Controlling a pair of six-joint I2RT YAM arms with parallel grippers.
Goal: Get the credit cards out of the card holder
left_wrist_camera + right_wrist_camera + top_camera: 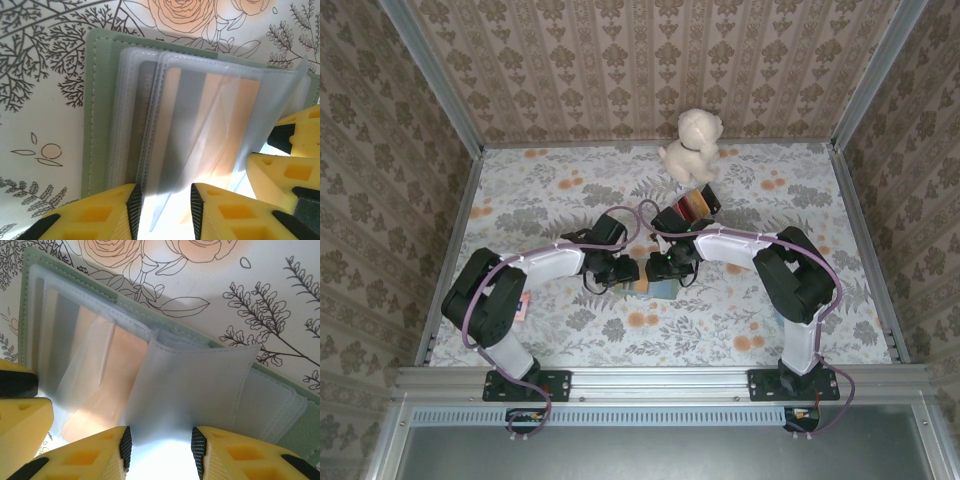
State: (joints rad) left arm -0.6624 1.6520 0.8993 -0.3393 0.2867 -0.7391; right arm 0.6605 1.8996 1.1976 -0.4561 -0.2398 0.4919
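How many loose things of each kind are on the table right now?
Plush dog: 1
Striped block: 1
Card holder: 1
Small white-and-pink card: 1
Small blue thing: 1
Total: 5

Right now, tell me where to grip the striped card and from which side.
Grip the striped card by its near edge, coming from the left gripper side. Stitched seams of the clear sleeve close its far edge and one side inside the card holder, so the near edge is likely open.
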